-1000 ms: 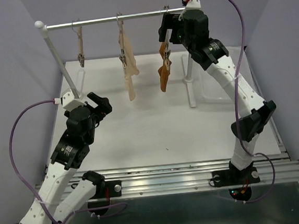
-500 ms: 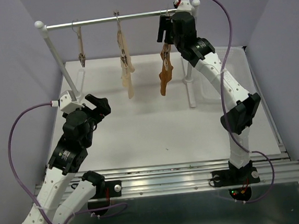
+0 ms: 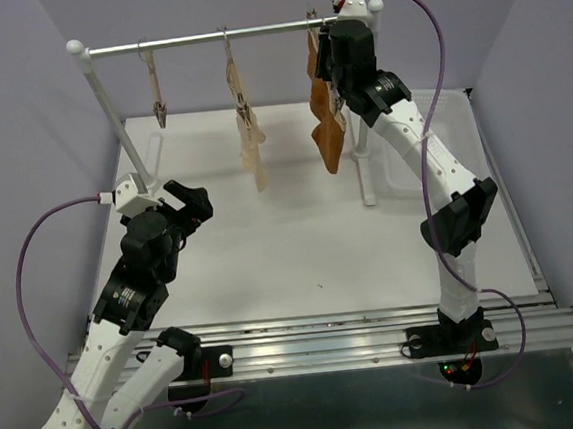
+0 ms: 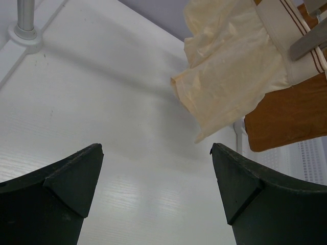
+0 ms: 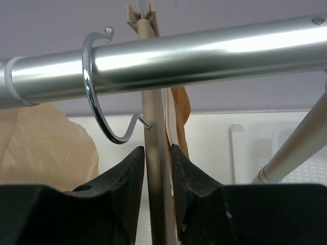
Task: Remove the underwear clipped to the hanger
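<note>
The rust-orange underwear [image 3: 327,131] hangs from the right end of the rail, clipped to the wooden hanger [image 5: 153,102], whose metal hook [image 5: 92,87] sits over the rail. My right gripper [image 5: 157,153] is up at the rail, its jaws pressed against both sides of the hanger's bar, with the underwear's [image 5: 180,109] band against the right finger. My left gripper [image 3: 190,198] stands open high over the table's left side, nothing between its fingers. In its view the underwear [image 4: 286,117] shows partly behind a cream garment.
The silver rail [image 3: 221,35] rests on two posts and carries two other wooden hangers: a bare one [image 3: 155,85] at the left and one with a beige-cream garment [image 3: 249,127] in the middle. A clear tray [image 3: 408,174] lies at the table's right.
My right gripper has closed from wide open onto the hanger's bar. The hanger and underwear have swung and turned, showing more of the cloth. The left arm has barely moved.
</note>
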You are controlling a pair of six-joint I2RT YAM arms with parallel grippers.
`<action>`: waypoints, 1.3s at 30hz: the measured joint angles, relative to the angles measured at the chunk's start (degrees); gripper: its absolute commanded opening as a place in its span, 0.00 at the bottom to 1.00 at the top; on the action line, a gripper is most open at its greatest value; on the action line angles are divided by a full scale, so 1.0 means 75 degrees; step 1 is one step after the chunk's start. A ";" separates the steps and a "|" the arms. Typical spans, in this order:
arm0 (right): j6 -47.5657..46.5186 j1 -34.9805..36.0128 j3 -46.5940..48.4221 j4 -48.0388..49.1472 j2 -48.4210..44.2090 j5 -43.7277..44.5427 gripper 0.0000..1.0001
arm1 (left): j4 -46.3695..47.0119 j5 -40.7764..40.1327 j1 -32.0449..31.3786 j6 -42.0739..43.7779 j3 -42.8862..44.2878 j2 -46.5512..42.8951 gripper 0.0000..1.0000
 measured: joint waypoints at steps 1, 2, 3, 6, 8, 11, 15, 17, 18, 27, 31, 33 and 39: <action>-0.0035 0.0000 0.0038 0.0017 0.0017 0.0023 0.31 | 0.0000 0.0000 0.0000 0.0000 0.0000 0.0000 0.99; -0.0064 0.0000 0.0070 0.0035 0.0038 0.0050 0.31 | 0.0000 0.0000 0.0000 0.0000 0.0000 0.0000 0.99; -0.0082 0.0000 0.0090 0.0058 0.0052 0.0067 0.31 | 0.0000 0.0000 0.0000 0.0000 0.0000 0.0000 0.99; -0.0181 0.0000 0.0143 0.0058 0.0117 0.0099 0.31 | 0.0000 0.0000 0.0000 0.0000 0.0000 -0.0003 0.99; -0.0274 0.0000 0.0289 0.0061 0.0248 0.0108 0.31 | 0.0000 0.0000 0.0000 0.0000 0.0000 -0.0003 0.99; -0.0364 0.0000 0.0364 0.0058 0.0396 0.0087 0.30 | 0.0000 0.0000 0.0000 0.0000 0.0000 -0.0006 0.99; -0.0478 0.0000 0.0364 0.0006 0.0498 0.0017 0.27 | 0.0000 0.0000 0.0000 0.0000 0.0000 -0.0044 0.99; -0.0545 0.0000 0.0364 -0.0006 0.0522 0.0000 0.16 | 0.0000 -0.0003 0.0000 0.0000 0.0000 -0.0052 0.99; -0.0580 0.0000 0.0367 -0.0006 0.0522 0.0000 0.10 | 0.0000 -0.0003 0.0000 0.0000 0.0000 -0.0052 0.99; -0.0804 0.0000 0.0376 0.0026 0.0522 -0.0251 0.01 | 0.0000 -0.0006 0.0000 0.0000 0.0000 -0.0117 0.99; -0.0982 -0.0003 0.0370 0.0064 0.0516 -0.0475 0.01 | 0.0000 -0.0009 0.0000 0.0000 0.0000 -0.0154 0.99; -0.1128 0.0000 0.0344 0.0041 0.0475 -0.0592 0.01 | 0.0000 -0.0009 0.0000 0.0000 0.0000 -0.0166 0.99; -0.1597 0.0000 -0.0192 0.0041 -0.0131 -0.0752 0.01 | 0.0000 -0.0009 0.0000 0.0003 0.0000 -0.0187 0.99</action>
